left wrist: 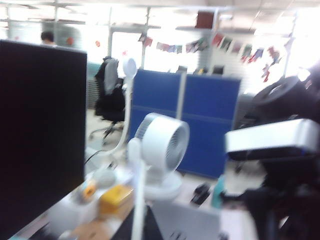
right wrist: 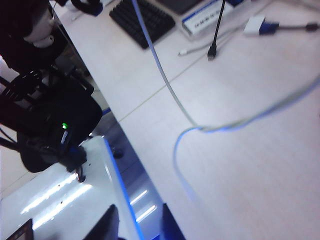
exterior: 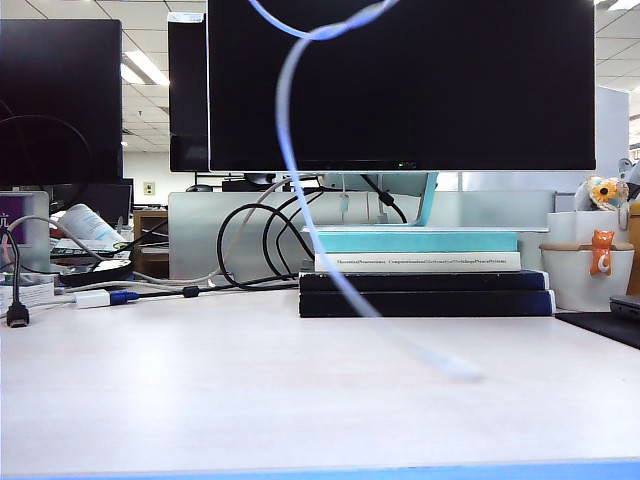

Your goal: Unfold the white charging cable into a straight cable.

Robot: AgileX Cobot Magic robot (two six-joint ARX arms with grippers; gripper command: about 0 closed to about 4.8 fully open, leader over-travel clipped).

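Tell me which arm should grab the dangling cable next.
Right, likely: the right gripper hangs open and empty above the table, the white charging cable looping in its view. The left gripper is shut on the cable.

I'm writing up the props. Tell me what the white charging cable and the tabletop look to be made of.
White charging cable: looks like a smooth plastic or rubber sheath; it hangs in soft curves and a loop, so it is flexible, though motion blur hides its surface. Tabletop: pale matte laminate with a faint wood-like grain, probably over board; a thin seam line shows in the right wrist view.
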